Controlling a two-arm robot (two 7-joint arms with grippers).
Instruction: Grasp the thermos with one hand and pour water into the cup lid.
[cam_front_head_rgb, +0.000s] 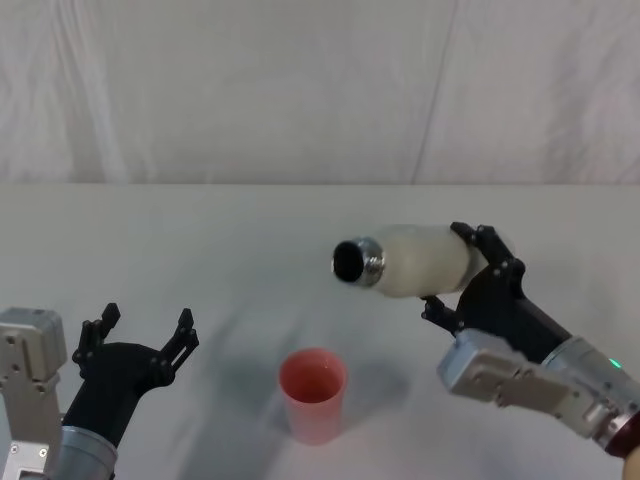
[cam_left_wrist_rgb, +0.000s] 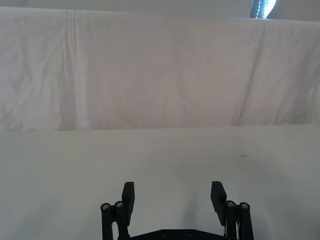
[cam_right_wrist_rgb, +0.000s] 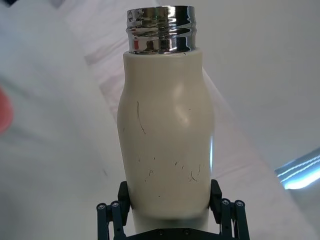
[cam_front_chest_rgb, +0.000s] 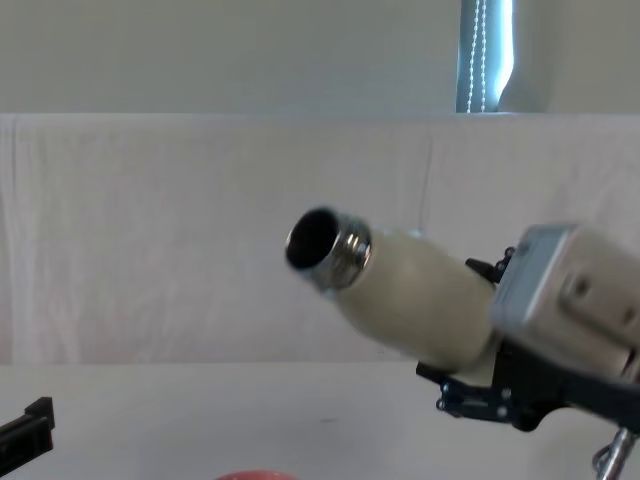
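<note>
Above the table (cam_front_head_rgb: 150, 230), to the right of its middle, the right gripper (cam_front_head_rgb: 470, 265) holds the thermos (cam_front_head_rgb: 415, 262) clear of the surface, its jaws pinching the lower body from both sides, as the right wrist view shows (the black pads sit against the cream wall near the base). The bottle lies close to horizontal, its open steel neck (cam_front_head_rgb: 360, 262) pointing toward the robot's left, with the mouth slightly raised in the chest view. The cup lid (cam_front_head_rgb: 313, 394), pink-red and upright, stands on the table nearer the robot, below and a little left of the mouth, apart from it.

The left gripper (cam_front_head_rgb: 140, 335) hangs idle low at the left, fingers spread wide with nothing between them.

The thermos looks rigid and matte, so the pads should bite well, though a hold this far from the neck likely puts any water's weight ahead of the jaws, which may lever the bottle as it tips. The cup lid looks light and easily nudged.
</note>
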